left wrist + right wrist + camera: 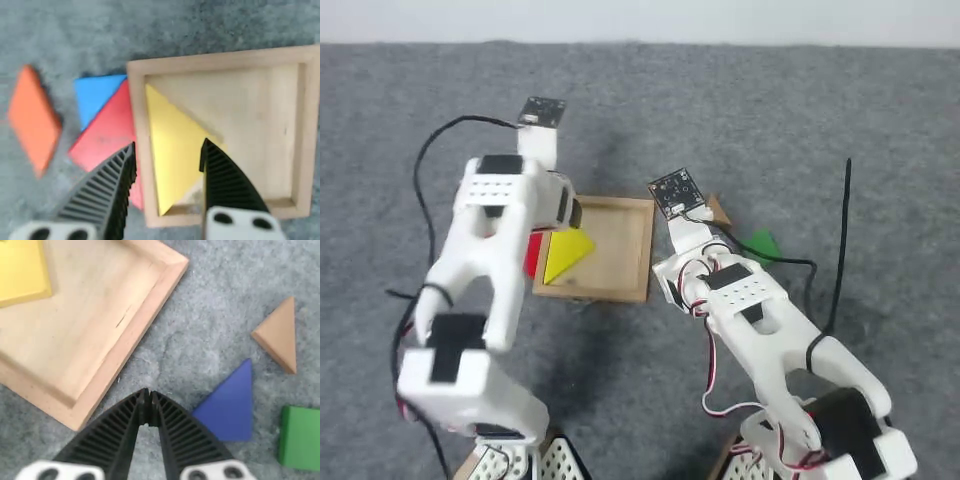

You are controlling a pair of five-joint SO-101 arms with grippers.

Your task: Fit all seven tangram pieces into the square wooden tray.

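Note:
The square wooden tray (pixel 642 250) (pixel 300 130) (pixel 150 300) lies on the grey carpet with a yellow triangle (pixel 565 255) (pixel 172 150) (pixel 20 270) inside along one wall. My left gripper (pixel 167 165) hangs open above the yellow triangle and the tray's wall. Just outside that wall lie a red piece (pixel 107 140) (pixel 532 252), a blue piece (pixel 95 97) and an orange parallelogram (pixel 32 120). My right gripper (pixel 148 407) is shut and empty over the carpet beside the tray. Near it lie a dark blue triangle (pixel 230 405), a tan triangle (pixel 280 335) (pixel 718 208) and a green piece (pixel 300 437) (pixel 760 243).
Grey carpet covers the table. Both white arms (pixel 480 260) (pixel 770 330) stretch from the near edge, with black cables (pixel 830 290) trailing beside them. Open carpet lies beyond the tray and to the far right.

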